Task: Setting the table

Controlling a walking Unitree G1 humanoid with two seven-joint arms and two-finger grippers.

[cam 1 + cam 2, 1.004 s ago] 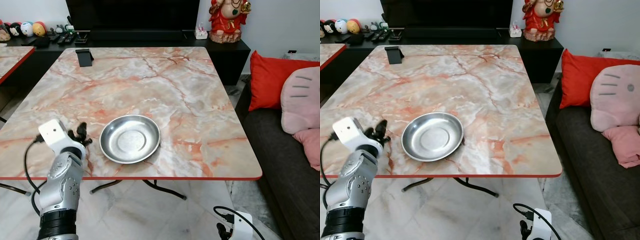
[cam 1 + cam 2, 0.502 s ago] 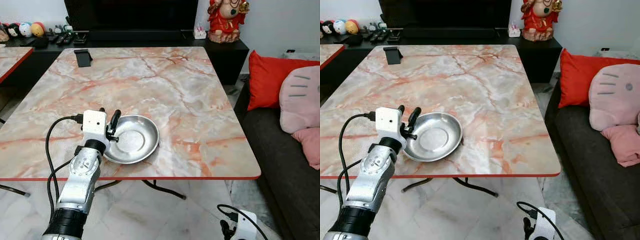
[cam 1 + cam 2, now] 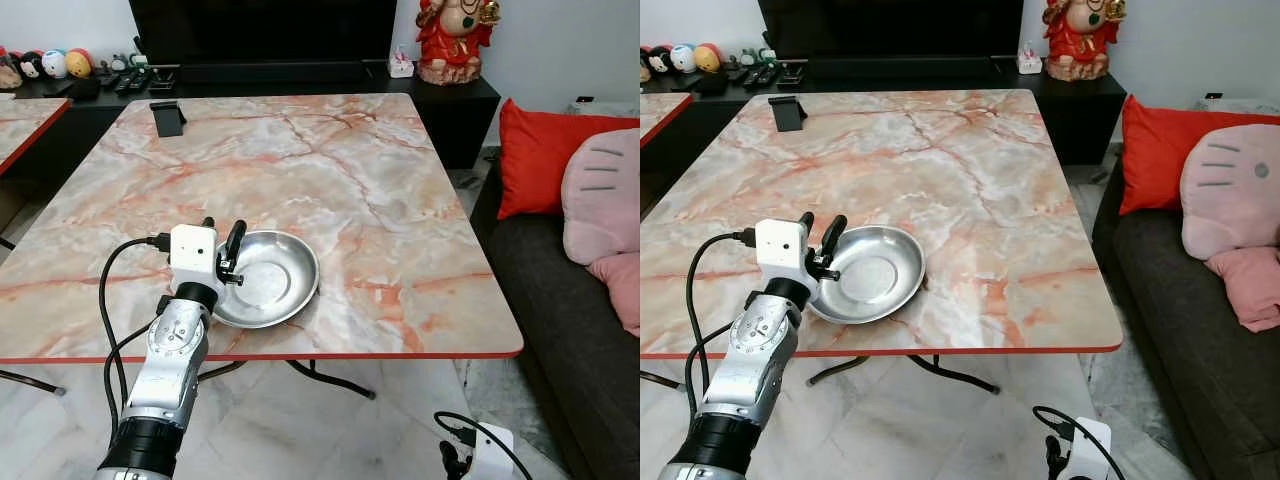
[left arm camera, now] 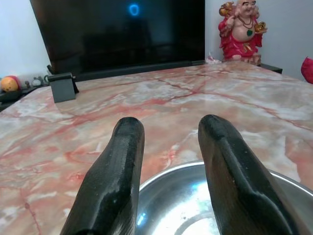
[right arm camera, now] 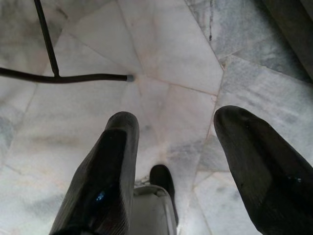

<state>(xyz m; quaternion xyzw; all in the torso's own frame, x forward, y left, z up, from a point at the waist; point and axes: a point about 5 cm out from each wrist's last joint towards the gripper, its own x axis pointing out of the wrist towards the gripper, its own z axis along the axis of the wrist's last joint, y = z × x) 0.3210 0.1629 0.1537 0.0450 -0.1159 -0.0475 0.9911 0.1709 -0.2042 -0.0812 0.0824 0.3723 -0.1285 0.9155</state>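
**Left gripper parked at the rim of the steel plate**

I'm looking down at the marble table (image 3: 330, 170), pink-veined with a red edge, and I'm using it as my anchor. Off its right side a dark sofa (image 3: 560, 300) is carrying a red cushion (image 3: 540, 155) and a pink plush pillow (image 3: 603, 200). Behind the table's far edge a black TV unit (image 3: 300, 70) is running along the wall, with a red figurine (image 3: 455, 40) standing on it past the table's far right corner.

On the table, near its front edge and left of centre, the steel plate (image 3: 265, 277) is lying flat and empty. My left arm (image 3: 175, 360) is reaching up over that front edge, and the left gripper (image 3: 222, 250) is hovering at the plate's left rim. In the left wrist view its fingers (image 4: 115, 181) are standing apart, with the rim showing between them, and I cannot tell whether they are touching the metal.

At the table's far left corner a small black stand (image 3: 168, 116) is sitting upright.

Below the table's front right corner, the right gripper (image 5: 173, 161) is hanging over the pale floor tiles (image 5: 161, 63), fingers spread wide, holding nothing.
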